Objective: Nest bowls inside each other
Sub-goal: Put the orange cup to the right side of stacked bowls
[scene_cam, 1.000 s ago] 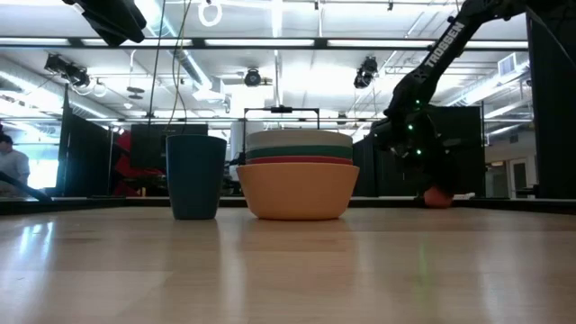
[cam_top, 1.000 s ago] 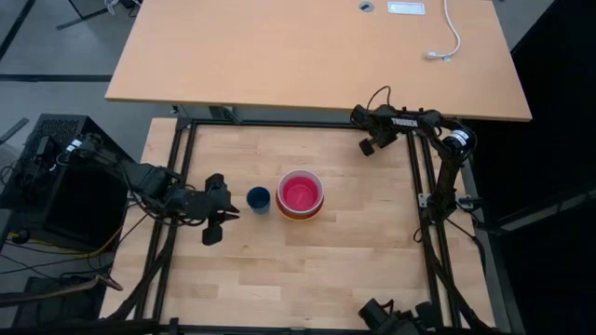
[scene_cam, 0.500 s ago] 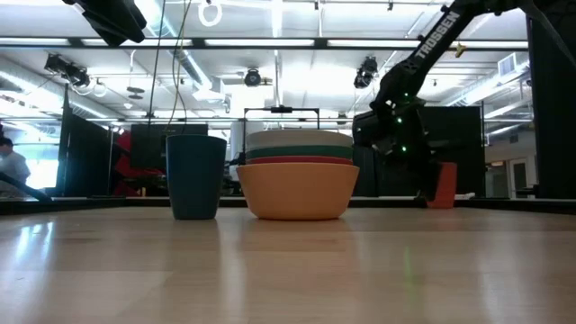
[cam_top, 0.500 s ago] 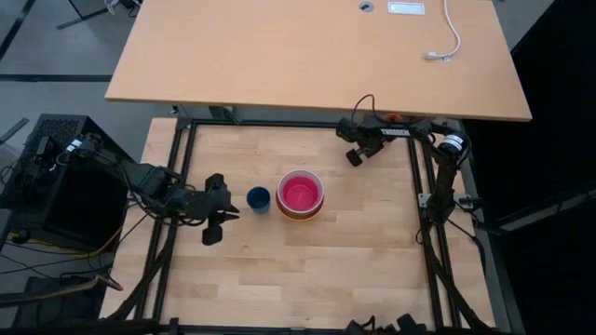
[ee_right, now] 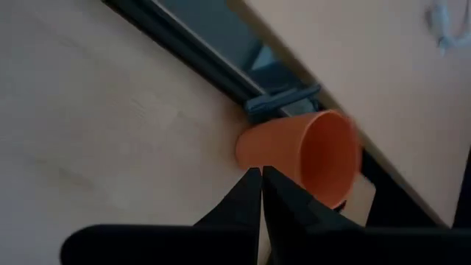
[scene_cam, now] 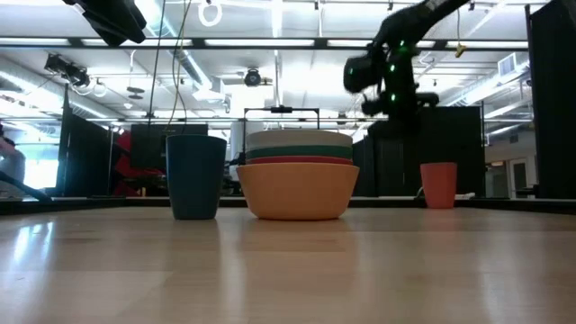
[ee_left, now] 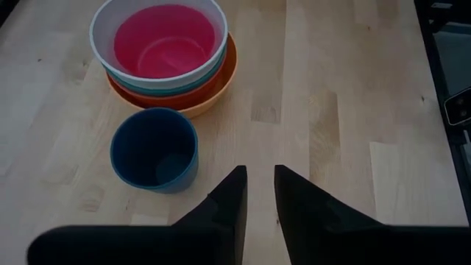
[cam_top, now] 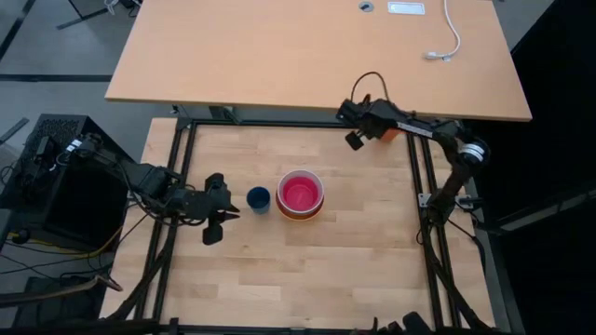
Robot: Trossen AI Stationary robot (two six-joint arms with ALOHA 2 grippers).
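At the table's left edge the left claw (cam_top: 213, 223) waits, fingers slightly parted and empty, beside the dark blue cup (cam_top: 258, 198). At centre the bowls (cam_top: 300, 194) sit fully nested, magenta-pink innermost; nothing looks left. Far right, the right claw (cam_top: 354, 140) hangs pressed together above the small orange cup (scene_cam: 438, 184).

Beyond my table a large tan desk (cam_top: 307, 56) fills the frame's top, a white cable (cam_top: 453, 37) at its upper right; ceiling lights (scene_cam: 270, 18) glow overhead.
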